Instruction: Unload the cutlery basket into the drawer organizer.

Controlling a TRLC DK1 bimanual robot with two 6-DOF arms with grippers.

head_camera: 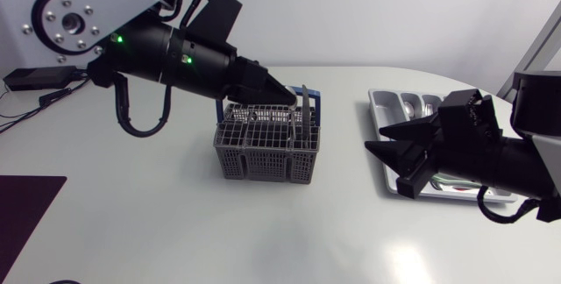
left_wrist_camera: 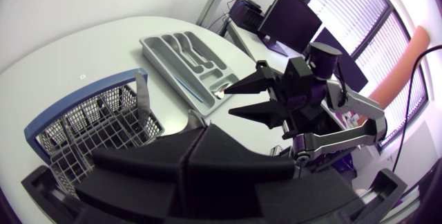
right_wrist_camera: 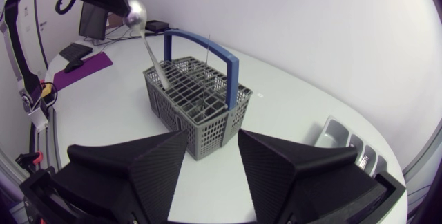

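Observation:
A grey wire cutlery basket (head_camera: 263, 148) with a blue handle (right_wrist_camera: 207, 44) stands mid-table. My left gripper (head_camera: 285, 98) hovers over its rear edge, shut on a spoon (right_wrist_camera: 136, 15). The spoon's bowl points up and its handle slants down into the basket (right_wrist_camera: 200, 106). Another piece of cutlery (head_camera: 304, 100) stands upright in the basket. The grey drawer organizer (head_camera: 377, 113) lies to the right, holding some cutlery (head_camera: 429, 104). My right gripper (head_camera: 379, 139) hangs open in front of the organizer, pointing at the basket, with nothing between its fingers.
A dark mat (head_camera: 26, 205) lies at the table's front left corner. Bare white tabletop runs between the basket and the organizer (right_wrist_camera: 331, 131) and along the front.

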